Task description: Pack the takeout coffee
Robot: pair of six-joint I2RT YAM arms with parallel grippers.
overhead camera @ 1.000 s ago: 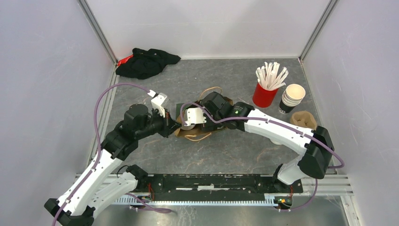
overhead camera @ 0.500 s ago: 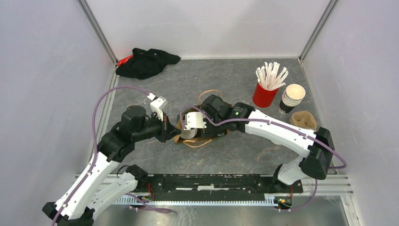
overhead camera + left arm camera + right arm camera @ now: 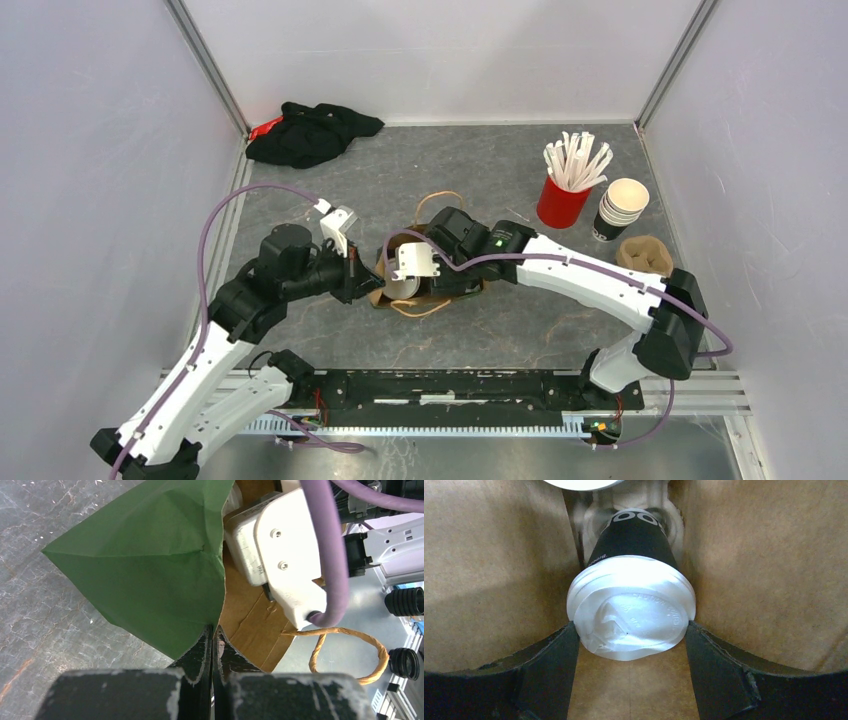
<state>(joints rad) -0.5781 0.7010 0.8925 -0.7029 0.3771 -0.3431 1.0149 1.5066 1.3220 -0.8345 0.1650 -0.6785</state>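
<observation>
A takeout coffee cup, dark with a white lid, lies deep inside the paper bag, its base in a pale pulp tray. My right gripper reaches into the bag, and its fingers press the lid's rim from both sides. The rim of a second white lid shows at the top edge. The bag is green outside and brown inside. It stands upright at the table's centre. My left gripper is shut on the edge of its mouth.
At the back right stand a red cup of white sticks and a stack of lidless cups, with a brown pulp carrier in front of them. A black cloth lies at the back left. Rope handles stick out of the bag.
Both arms and the bag shifted slightly towards the near side a second ago. They have moved only a little in the last half second.
</observation>
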